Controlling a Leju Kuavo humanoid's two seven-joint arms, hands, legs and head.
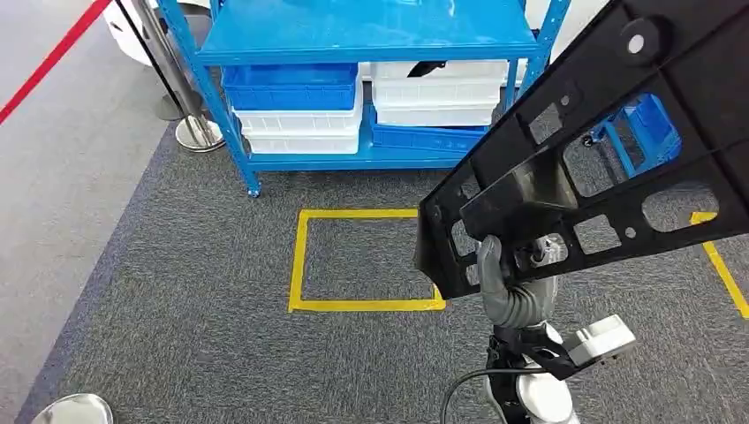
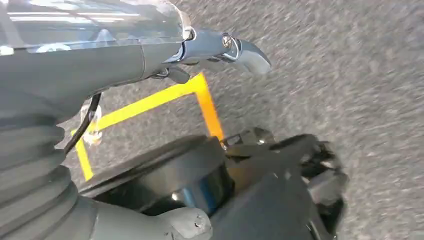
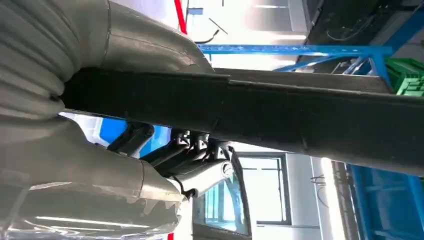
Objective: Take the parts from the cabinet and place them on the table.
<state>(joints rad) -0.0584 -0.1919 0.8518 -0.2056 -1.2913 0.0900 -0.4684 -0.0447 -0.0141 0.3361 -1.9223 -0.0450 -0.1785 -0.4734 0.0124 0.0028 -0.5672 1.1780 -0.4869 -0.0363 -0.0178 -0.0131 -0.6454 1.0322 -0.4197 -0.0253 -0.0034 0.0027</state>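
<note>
The right hand (image 1: 510,283) is closed on the lower edge of a large black panel (image 1: 592,150), thumb on the near face and fingers wrapped behind a grey bracket near that edge; in the right wrist view the thumb and the darker fingers (image 3: 200,165) clamp the panel's edge-on strip (image 3: 300,117) between them. The panel is held up off the floor and tilted, rising up and to the right across the head view, well clear of the grey carpet and the yellow tape square (image 1: 364,261). It looks like a stiff moulded plate full of cut-outs, so probably light for its size but long, and held at one end it will lever hard against the wrist and want to swing; the grip near the bracket, where the material is thicker, seems the sound place. The surface looks smooth and may slip if the hold loosens. The left hand (image 2: 280,185) hangs low over the carpet, its fingers wide open with nothing in them that I can see. Behind stands the blue shelf rack (image 1: 353,35) with white and blue bins (image 1: 291,106).
</note>
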